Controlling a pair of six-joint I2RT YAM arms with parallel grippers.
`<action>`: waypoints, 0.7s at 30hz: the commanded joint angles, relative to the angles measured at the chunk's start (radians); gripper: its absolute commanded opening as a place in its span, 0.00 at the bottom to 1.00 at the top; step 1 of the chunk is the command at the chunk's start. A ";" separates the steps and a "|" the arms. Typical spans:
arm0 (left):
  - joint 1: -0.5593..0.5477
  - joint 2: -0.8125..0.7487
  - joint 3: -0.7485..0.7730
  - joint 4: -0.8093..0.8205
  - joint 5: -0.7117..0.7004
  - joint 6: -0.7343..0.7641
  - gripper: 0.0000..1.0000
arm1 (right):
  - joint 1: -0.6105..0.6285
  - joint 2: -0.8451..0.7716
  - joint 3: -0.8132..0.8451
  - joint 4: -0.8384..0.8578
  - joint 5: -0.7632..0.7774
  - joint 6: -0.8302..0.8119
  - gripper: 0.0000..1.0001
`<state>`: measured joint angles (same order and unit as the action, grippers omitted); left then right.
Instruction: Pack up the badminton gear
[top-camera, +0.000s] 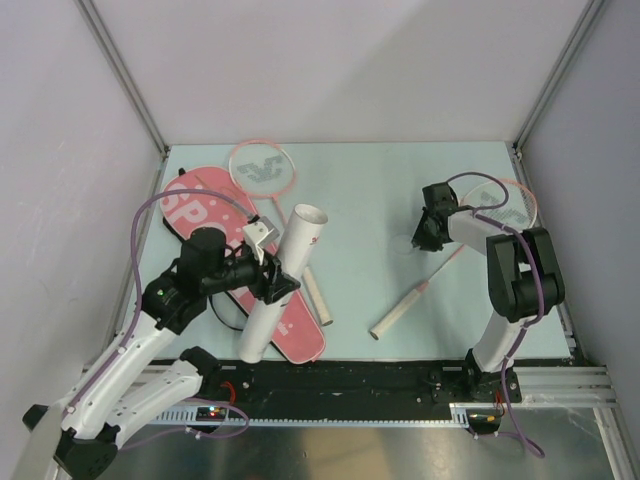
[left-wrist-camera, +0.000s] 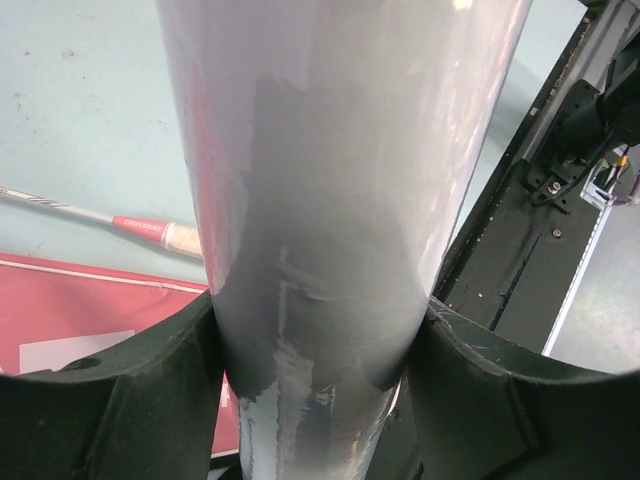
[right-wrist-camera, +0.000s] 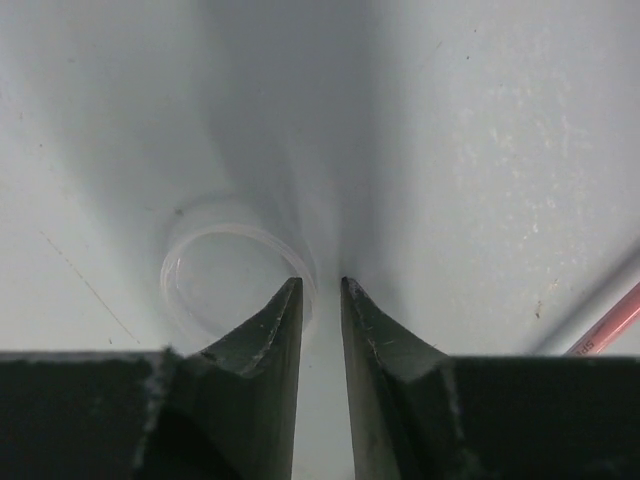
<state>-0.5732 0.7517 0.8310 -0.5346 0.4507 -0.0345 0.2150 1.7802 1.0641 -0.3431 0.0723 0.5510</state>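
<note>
Gloss runs along the white tube (top-camera: 298, 238), a long smooth cylinder tilted up off the table (top-camera: 370, 190) with its open round mouth pointing away from the arms. The left gripper (top-camera: 272, 282) has it clamped around the middle. From the wrist you can see matte black fingers (left-wrist-camera: 150, 390) pressed against either side of the curved wall.

Under and beside the tube lies the pink bag (top-camera: 195, 205), flat and racket-shaped, with pale letters at its wide end. One racket (top-camera: 262, 167) rests beyond it, its thin pink hoop strung with fine mesh and its pale handle by the bag's edge. The other racket (top-camera: 400, 313) lies on the right, its head partly hidden by the arm.

The right gripper (right-wrist-camera: 320, 285) points down at the pale, speckled tabletop with its wedge-shaped jaws drawn to a narrow slit. A clear plastic ring (right-wrist-camera: 230, 270), thin-rimmed and see-through, lies flat there with its edge at the fingertips. I cannot tell whether they actually pinch it.
</note>
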 joint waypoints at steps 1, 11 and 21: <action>-0.005 -0.014 0.005 0.054 -0.008 0.019 0.56 | 0.024 0.031 0.035 -0.039 0.088 -0.037 0.22; -0.006 -0.014 -0.003 0.055 -0.019 0.027 0.58 | 0.051 -0.017 0.096 -0.087 0.159 -0.097 0.00; -0.007 0.041 0.037 0.055 -0.001 0.070 0.56 | 0.023 -0.271 0.095 -0.015 -0.179 -0.139 0.00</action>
<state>-0.5732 0.7696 0.8303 -0.5343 0.4374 -0.0135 0.2512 1.6253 1.1229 -0.4080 0.0578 0.4397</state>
